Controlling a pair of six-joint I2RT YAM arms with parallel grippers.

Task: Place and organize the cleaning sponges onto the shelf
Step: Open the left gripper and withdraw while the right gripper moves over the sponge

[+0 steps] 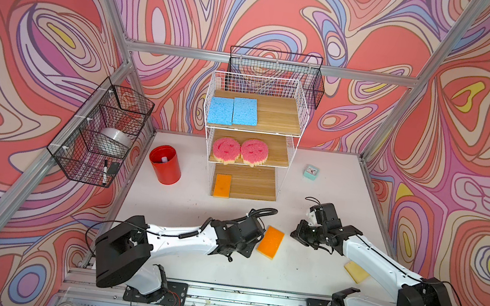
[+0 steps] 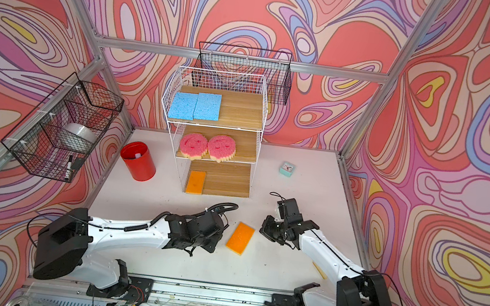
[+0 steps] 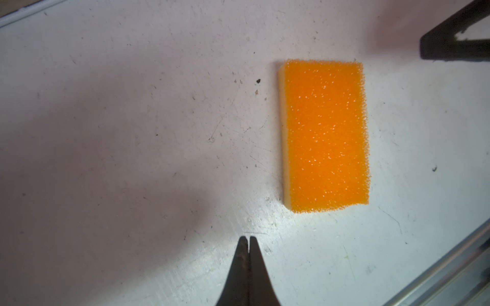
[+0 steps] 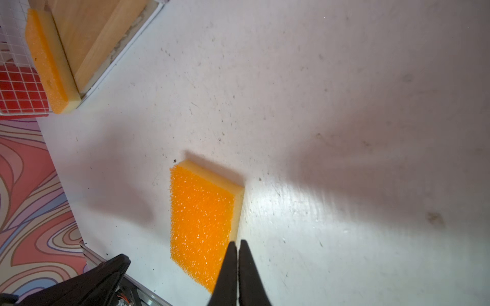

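The white wire shelf (image 1: 277, 116) stands at the back of the table. Two blue sponges (image 1: 221, 110) (image 1: 245, 111) lie on its top board, two pink smiley sponges (image 1: 226, 149) (image 1: 253, 151) on the middle board, and an orange sponge (image 1: 222, 185) on the bottom board. Another orange sponge (image 1: 270, 242) lies flat on the table between both arms. A yellow-side-up sponge (image 1: 356, 271) is partly hidden under the right arm. My left gripper (image 3: 248, 239) is shut and empty, beside that orange sponge (image 3: 324, 135). My right gripper (image 4: 236, 243) is shut and empty above the sponge's yellow edge (image 4: 201, 225).
A red cup (image 1: 165, 164) stands left of the shelf and a mint clock (image 1: 311, 172) to its right. Black wire baskets hang on the left wall (image 1: 101, 135) and behind the shelf (image 1: 275, 71). A metal rail (image 1: 237, 297) runs along the table's front edge.
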